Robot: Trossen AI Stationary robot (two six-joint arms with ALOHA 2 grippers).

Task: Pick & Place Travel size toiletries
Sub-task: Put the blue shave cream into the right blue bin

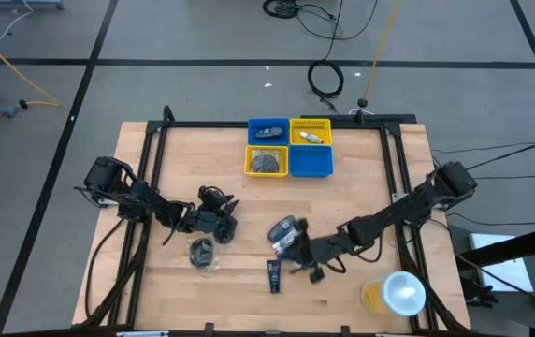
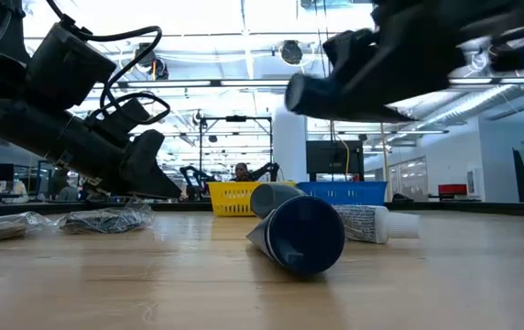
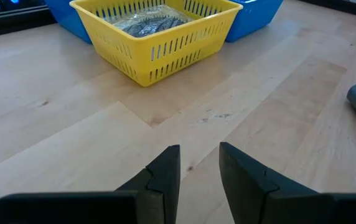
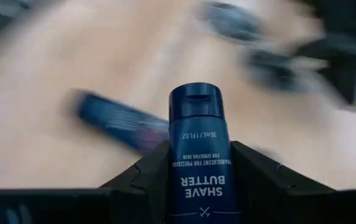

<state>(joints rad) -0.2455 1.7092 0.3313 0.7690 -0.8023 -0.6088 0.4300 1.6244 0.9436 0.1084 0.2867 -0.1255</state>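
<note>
My right gripper (image 4: 200, 148) hangs above the table's near middle (image 1: 288, 234), shut on a dark blue tube (image 4: 195, 124) printed "Shave Butter". A second dark blue tube (image 1: 273, 274) lies flat on the wood just below it and shows in front in the low view (image 2: 299, 234), with a pale capped tube (image 2: 372, 223) behind it. A dark wrapped disc (image 1: 202, 253) lies by my left gripper (image 1: 216, 222), which stands open low over the table with nothing between its fingers (image 3: 165, 171). My right gripper pinches the tube's body (image 4: 193, 168) between its two fingers. The tube lies along the fingers, and its capped end (image 4: 193, 99) sticks out past the fingertips. The fingers slant down from the table's right. The tube is lifted clear of the table.
Two blue and two yellow bins stand in a square at the far middle: blue (image 1: 267, 131), yellow (image 1: 310, 131), yellow (image 1: 266, 161) holding wrapped dark pieces, blue (image 1: 310, 161). A yellow cup with a white lid (image 1: 394, 295) stands at the near right. A black frame (image 1: 277, 124) rims the table.
</note>
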